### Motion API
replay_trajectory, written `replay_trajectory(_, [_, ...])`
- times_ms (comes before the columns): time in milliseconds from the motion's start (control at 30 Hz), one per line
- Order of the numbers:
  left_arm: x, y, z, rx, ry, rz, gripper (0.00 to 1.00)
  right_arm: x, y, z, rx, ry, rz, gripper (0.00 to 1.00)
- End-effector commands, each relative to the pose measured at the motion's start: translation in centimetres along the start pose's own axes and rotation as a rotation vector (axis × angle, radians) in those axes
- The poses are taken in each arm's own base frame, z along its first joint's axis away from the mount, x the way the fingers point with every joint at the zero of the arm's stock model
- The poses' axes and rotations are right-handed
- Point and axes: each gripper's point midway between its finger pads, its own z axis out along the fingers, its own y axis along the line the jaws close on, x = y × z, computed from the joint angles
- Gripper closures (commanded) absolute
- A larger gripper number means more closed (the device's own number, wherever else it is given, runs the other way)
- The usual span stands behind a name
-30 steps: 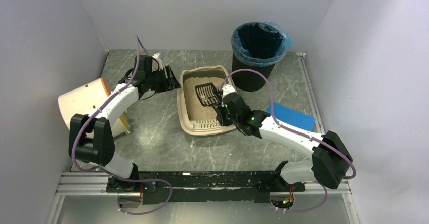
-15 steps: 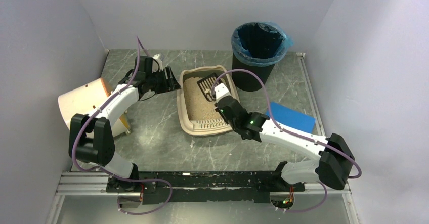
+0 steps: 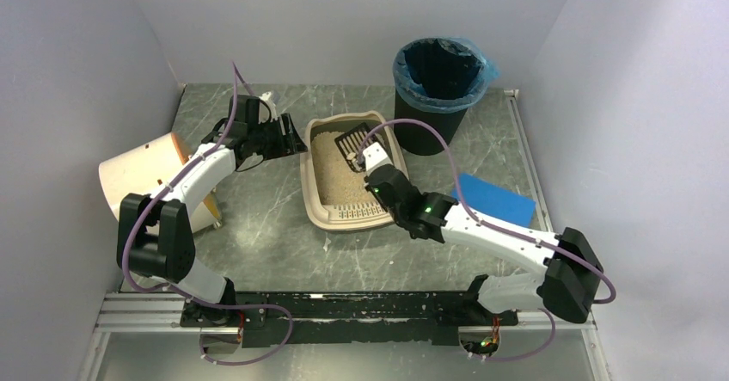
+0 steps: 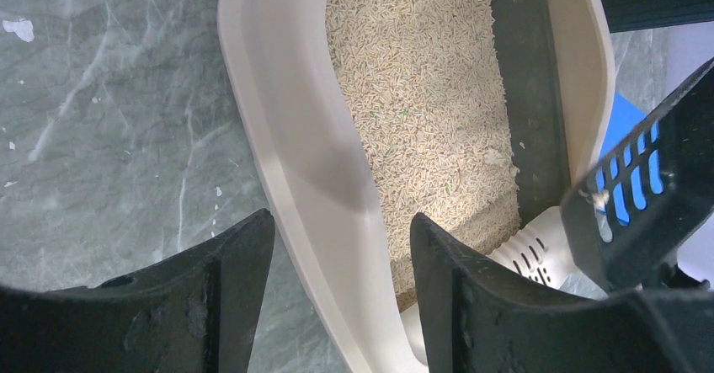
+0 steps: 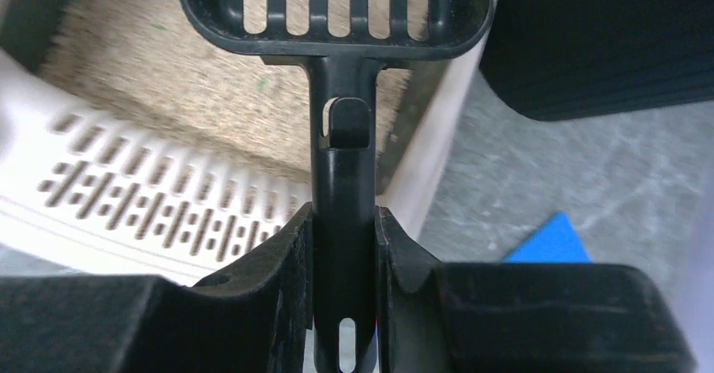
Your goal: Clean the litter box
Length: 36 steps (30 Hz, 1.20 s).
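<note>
The beige litter box (image 3: 306,179) holds tan litter and sits mid-table, its slotted grate lip (image 5: 126,192) at the near end. My left gripper (image 3: 290,139) straddles the box's left rim (image 4: 286,137), one finger outside over the table and one over the litter, part open around the wall. My right gripper (image 3: 371,168) is shut on the handle of a black slotted scoop (image 5: 337,7). The scoop head (image 3: 350,144) hovers over the litter near the box's far right corner and shows at the right edge of the left wrist view (image 4: 648,196). A pale clump shows in the scoop.
A black round bin with a blue liner (image 3: 440,89) stands just beyond the box's far right corner, close to the scoop. A cream drum (image 3: 142,175) lies at the left wall. A blue flat pad (image 3: 494,199) lies right of the box.
The right arm raised the scoop a little and turned it toward the box's far right corner, and is still moving slowly. The left gripper stayed on the rim.
</note>
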Motion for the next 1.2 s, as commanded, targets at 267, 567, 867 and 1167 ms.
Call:
replay_trajectory(267, [-0.5, -0.6, -0.4, 0.028, -0.023, 0.016, 0.35, -3.6, 3.9, -1.3, -0.330, -0.054, 0.390, 1.00])
replay_trajectory(567, [-0.5, -0.6, -0.2, 0.031, -0.022, 0.015, 0.35, -3.8, 0.8, -1.7, -0.111, -0.082, 0.166, 1.00])
replay_trajectory(867, [-0.6, -0.5, -0.3, 0.024, -0.021, 0.019, 0.35, -3.5, -0.2, -1.5, -0.017, -0.089, 0.050, 1.00])
replay_trajectory(1167, [-0.5, -1.3, -0.2, 0.072, -0.015, 0.020, 0.34, -2.3, 3.2, -0.4, -0.222, -0.008, 0.211, 1.00])
